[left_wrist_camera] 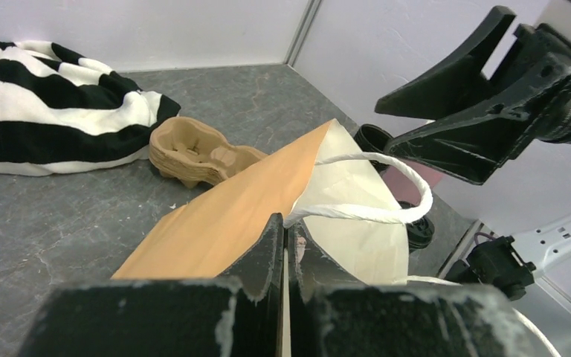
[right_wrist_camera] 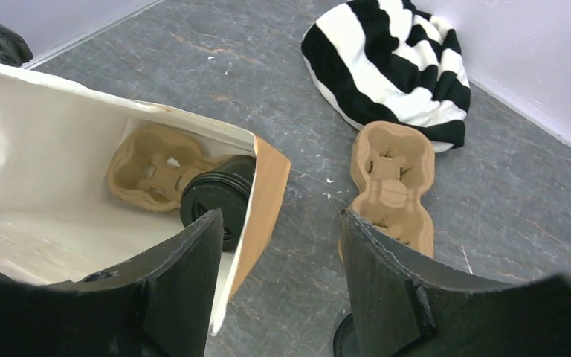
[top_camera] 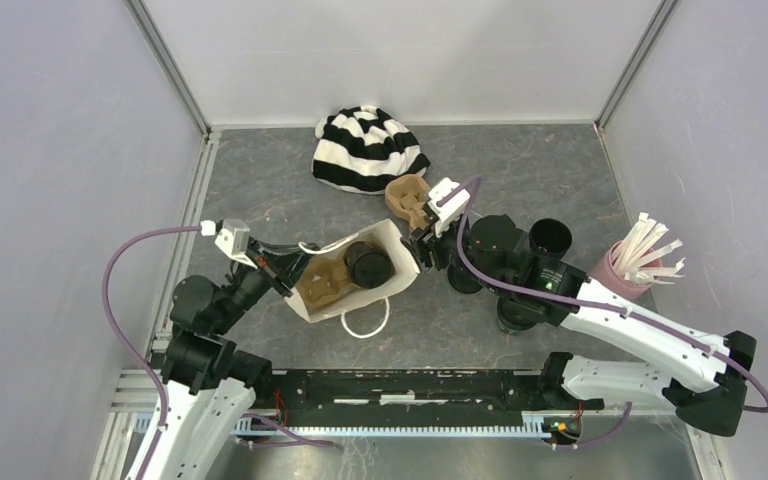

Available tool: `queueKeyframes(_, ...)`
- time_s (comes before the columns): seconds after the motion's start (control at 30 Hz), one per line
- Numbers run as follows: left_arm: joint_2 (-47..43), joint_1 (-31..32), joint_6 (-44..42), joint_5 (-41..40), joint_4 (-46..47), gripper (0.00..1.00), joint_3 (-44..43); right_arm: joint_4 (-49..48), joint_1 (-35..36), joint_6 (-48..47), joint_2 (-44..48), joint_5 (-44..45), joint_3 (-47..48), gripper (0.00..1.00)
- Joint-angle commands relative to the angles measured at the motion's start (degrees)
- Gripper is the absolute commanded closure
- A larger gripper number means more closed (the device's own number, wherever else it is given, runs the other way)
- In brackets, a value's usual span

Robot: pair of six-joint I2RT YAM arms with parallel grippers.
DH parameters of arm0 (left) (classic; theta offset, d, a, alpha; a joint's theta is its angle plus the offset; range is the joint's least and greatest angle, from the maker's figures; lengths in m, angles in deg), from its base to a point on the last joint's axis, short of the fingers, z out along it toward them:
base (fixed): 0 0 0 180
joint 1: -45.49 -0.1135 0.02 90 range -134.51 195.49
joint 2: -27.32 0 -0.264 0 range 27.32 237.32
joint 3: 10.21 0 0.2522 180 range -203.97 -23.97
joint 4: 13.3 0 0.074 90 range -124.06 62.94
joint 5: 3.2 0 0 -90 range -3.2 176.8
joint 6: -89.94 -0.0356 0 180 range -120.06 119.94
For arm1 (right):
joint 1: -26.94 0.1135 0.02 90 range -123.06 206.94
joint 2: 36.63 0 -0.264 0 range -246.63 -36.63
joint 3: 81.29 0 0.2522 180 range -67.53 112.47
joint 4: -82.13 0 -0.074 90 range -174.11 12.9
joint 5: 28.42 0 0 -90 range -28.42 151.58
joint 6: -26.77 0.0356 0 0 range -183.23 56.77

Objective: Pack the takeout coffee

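**While one cup sits in the bag, others wait outside**

Since the left gripper (left_wrist_camera: 284,234) is pinched tight on the rim of the brown paper bag (right_wrist_camera: 37,149), the bag's mouth is held up and open towards the right arm. Inside it lies a brown moulded carrier (right_wrist_camera: 145,167). One black coffee cup (right_wrist_camera: 215,197) sits at the carrier's right end with its lid facing the opening. Whether the cup is seated in a well, I cannot tell.

Just right of that, the right gripper (right_wrist_camera: 281,223) hangs at the mouth with its jaws well apart and nothing between them but the bag's side wall, which it does not grip. Further right, beside that arm's elbow, stand more black cups (top_camera: 550,237), outside the bag.

I judge the task partly done: one cup is packed and more are left to fetch. The next move calls for the right arm to back clear of the paper edge and swing right. It must then close on a second cup without tipping it or knocking the pink cup (top_camera: 615,272) of white sticks (top_camera: 650,245) nearby.

A spare carrier (top_camera: 407,197) and a striped hat (top_camera: 368,148) lie behind the bag. The table (top_camera: 520,170) is grey and stone-patterned, and it is enclosed by plain pale walls on metal-framed corners.
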Motion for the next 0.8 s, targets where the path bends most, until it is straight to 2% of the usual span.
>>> queueKeyframes(0.0, -1.89, 0.21, 2.73, 0.32, -0.14, 0.98, 1.07, -0.98, -0.45, -3.08, -1.64, -7.99, 2.87, 0.36)
queueKeyframes(0.13, -1.72, 0.22, 3.02, 1.16, -0.26, 0.98, 1.43, 2.42, -0.45, -5.21, -3.19, -8.4, 4.74, 0.35)
queueKeyframes(0.23, -1.65, 0.17, 3.39, -0.33, -0.03, 0.98, 0.93, 2.54, -1.09, -1.74, -2.74, -4.28, 5.15, 0.35)
queueKeyframes(0.4, 3.91, 0.22, 5.42, -13.98, -9.62, 0.98, -5.81, 12.91, -3.77, 2.92, -3.76, 7.53, 10.28, 0.33)
queueKeyframes(0.5, 7.41, 0.22, 6.43, -19.62, -14.53, 0.98, -9.43, 19.63, -7.47, 5.62, -3.04, 11.73, 12.3, 0.28)
queueKeyframes(0.6, 10.02, 0.21, 7.34, -25.73, -18.43, 0.98, -12.58, 27.31, -13.32, 10.56, -3.24, 9.9, 13.55, 0.25)
queueKeyframes(0.7, 12.76, 0.22, 9.57, -30.21, -22.47, 0.98, -15.55, 34.63, -19.29, 13.16, -6.37, 1.33, 13.51, 0.2)
queueKeyframes(0.77, 15.23, 0.22, 11.33, -31.76, -26.08, 0.98, -17.71, 40.19, -21.62, 15.64, -8.88, -0.74, 13.46, 0.17)
